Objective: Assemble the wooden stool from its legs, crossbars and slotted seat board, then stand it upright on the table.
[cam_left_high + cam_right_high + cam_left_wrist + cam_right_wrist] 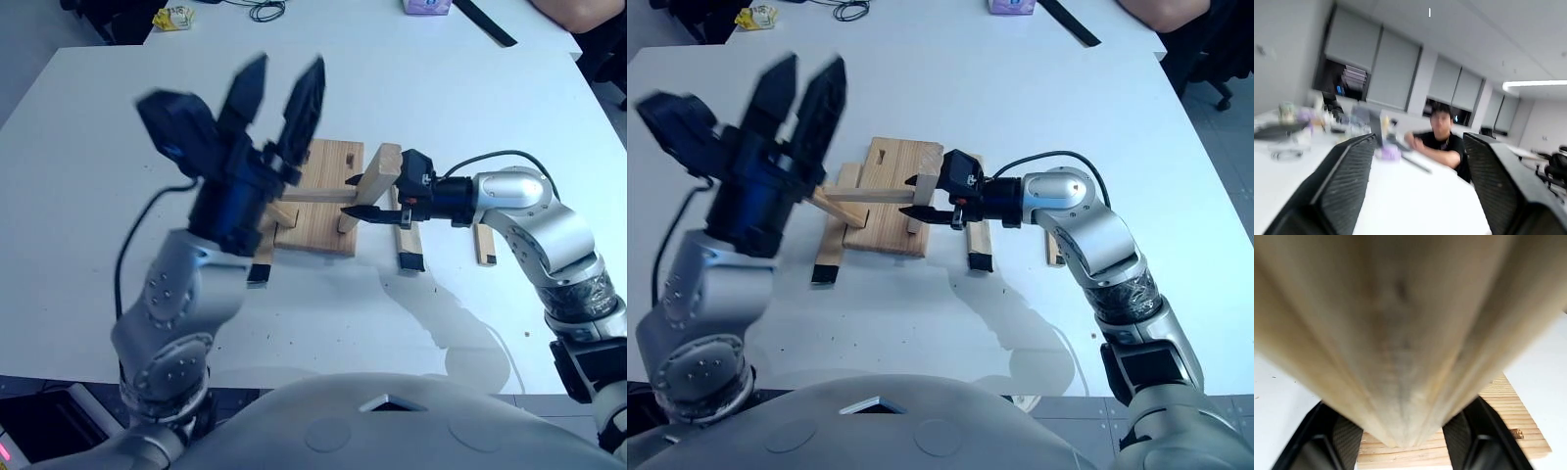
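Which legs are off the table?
The leg clamped in the right end effector, raised over the seat board; another leg also stands up from the board, at its left.

My left arm (pixel 181 323) and right arm (pixel 539 220) wear rounded silver shells, screws (pixel 168 368) ringing the left one's joints, dark wrap (pixel 580 286) banding the right. My left gripper (pixel 286 76) and right gripper (pixel 351 196) are black, each with two tapered, ribbed fingers (pixel 1347 181); a thin black cable (pixel 500 155) arcs off the right arm
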Controlling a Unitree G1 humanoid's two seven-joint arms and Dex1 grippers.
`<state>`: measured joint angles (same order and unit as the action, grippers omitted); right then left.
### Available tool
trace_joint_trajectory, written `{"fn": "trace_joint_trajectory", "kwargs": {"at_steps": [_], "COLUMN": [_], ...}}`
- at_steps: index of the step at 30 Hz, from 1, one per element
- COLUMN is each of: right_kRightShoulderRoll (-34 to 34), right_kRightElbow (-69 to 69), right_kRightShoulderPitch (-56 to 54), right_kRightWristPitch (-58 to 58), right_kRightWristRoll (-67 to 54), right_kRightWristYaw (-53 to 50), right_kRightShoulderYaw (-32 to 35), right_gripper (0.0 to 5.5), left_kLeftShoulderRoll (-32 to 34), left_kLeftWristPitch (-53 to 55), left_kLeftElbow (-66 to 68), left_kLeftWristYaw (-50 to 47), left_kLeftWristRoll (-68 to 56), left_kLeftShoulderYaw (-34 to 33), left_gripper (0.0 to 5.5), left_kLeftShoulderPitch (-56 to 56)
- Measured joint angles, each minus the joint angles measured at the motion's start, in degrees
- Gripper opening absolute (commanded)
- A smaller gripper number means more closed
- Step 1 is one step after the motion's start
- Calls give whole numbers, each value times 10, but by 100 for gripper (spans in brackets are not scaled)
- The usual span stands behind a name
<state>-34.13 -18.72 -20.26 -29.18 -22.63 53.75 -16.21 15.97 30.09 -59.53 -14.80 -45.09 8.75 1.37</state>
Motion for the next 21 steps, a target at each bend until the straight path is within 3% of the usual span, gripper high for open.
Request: {"fn": "trace_joint_trajectory", "kwargs": {"at_steps": [5,10,16,21], "right_kRightShoulderRoll": [-4,-4,-3,-3], "right_kRightElbow": [-5,-4,-3,1], "right_kRightShoulderPitch": [8,8,6,-1], "right_kRightWristPitch": [-6,-6,-6,-6], "right_kRightWristRoll": [0,0,0,1], "right_kRightWristYaw": [-7,-7,-7,-7], "right_kRightShoulderYaw": [9,9,4,-1], "right_gripper": [204,204,204,204], "left_kLeftShoulderRoll": [23,-29,-58,-60], "left_kLeftWristPitch": [-12,-26,-22,-3], "left_kLeftElbow": [1,30,55,54], "left_kLeftWristYaw": [12,-2,12,33], "left_kLeftWristRoll": [87,187,230,243], "left_kLeftShoulderYaw": [43,98,117,121], "left_gripper": [180,99,11,0], "left_kLeftShoulderPitch": [121,92,58,39]}}
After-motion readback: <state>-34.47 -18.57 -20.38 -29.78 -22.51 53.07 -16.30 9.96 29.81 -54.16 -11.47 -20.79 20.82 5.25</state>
